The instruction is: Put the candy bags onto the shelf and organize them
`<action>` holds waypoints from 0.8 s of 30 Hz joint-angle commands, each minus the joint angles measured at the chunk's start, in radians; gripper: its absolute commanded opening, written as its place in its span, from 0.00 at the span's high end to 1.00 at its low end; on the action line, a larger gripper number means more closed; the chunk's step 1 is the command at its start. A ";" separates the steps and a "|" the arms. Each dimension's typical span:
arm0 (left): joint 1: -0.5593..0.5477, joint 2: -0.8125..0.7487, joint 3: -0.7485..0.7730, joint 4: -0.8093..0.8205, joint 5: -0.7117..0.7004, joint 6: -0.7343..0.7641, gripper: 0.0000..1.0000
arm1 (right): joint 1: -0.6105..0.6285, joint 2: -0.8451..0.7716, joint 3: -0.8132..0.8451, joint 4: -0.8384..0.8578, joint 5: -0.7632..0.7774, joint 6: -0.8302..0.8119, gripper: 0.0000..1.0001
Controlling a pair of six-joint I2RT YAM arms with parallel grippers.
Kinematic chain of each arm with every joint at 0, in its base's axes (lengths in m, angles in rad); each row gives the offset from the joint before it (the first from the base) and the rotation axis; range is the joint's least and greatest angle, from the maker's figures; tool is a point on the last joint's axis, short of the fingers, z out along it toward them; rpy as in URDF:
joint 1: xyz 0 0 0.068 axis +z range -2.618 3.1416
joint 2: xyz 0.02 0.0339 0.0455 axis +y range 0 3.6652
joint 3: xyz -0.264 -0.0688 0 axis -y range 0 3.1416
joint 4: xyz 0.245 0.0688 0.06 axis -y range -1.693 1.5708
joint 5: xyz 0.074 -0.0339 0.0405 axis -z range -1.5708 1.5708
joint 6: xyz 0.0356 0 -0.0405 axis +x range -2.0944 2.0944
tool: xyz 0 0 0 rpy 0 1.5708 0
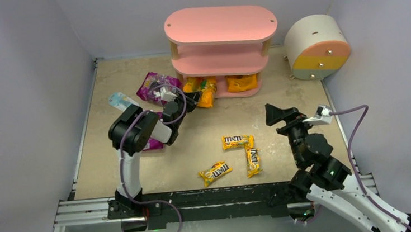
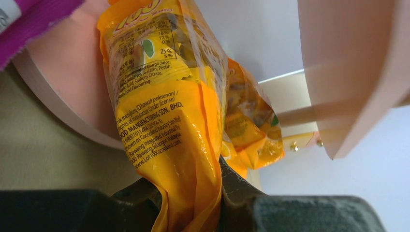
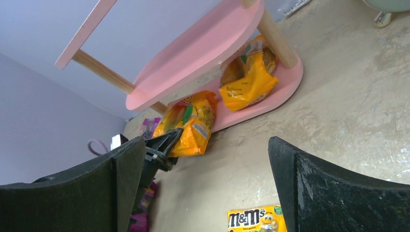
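Observation:
The pink shelf (image 1: 220, 25) stands at the back. My left gripper (image 1: 193, 99) is shut on the lower end of an orange bag (image 1: 205, 91), which leans at the left end of the bottom board. The wrist view shows the jaws (image 2: 193, 195) pinching that bag (image 2: 164, 111). A second orange bag (image 1: 242, 82) lies on the bottom board (image 3: 290, 79). One magenta bag (image 1: 154, 85) lies left of the shelf and another (image 1: 153, 144) is half hidden under the left arm. Three yellow M&M's packets (image 1: 237, 142) (image 1: 215, 172) (image 1: 253, 162) lie in front. My right gripper (image 1: 280, 113) is open and empty above the table.
A round cream drawer unit (image 1: 318, 47) stands at the back right. A pale blue-white packet (image 1: 120, 100) lies at the left, behind the left arm. Grey walls close the table on three sides. The shelf's middle and top boards are bare.

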 commanded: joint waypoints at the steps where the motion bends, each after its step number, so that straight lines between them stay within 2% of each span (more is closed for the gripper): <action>1: 0.014 0.124 0.104 0.373 -0.011 -0.097 1.00 | 0.002 -0.024 0.024 -0.023 0.058 -0.006 0.02; 6: 0.013 0.212 0.193 0.347 -0.005 -0.128 1.00 | 0.002 -0.029 0.028 -0.051 0.075 0.004 0.02; 14: 0.011 0.191 0.250 0.208 -0.064 -0.047 1.00 | 0.001 -0.042 0.026 -0.089 0.063 0.046 0.02; 19: 0.011 0.234 0.287 0.236 -0.091 -0.065 1.00 | 0.001 -0.047 0.036 -0.123 0.071 0.061 0.02; 22: 0.012 0.247 0.323 0.191 -0.091 -0.068 1.00 | 0.002 -0.061 0.044 -0.154 0.081 0.073 0.02; 24: 0.012 0.249 0.342 0.167 -0.078 -0.054 0.95 | 0.002 -0.073 0.046 -0.167 0.085 0.078 0.02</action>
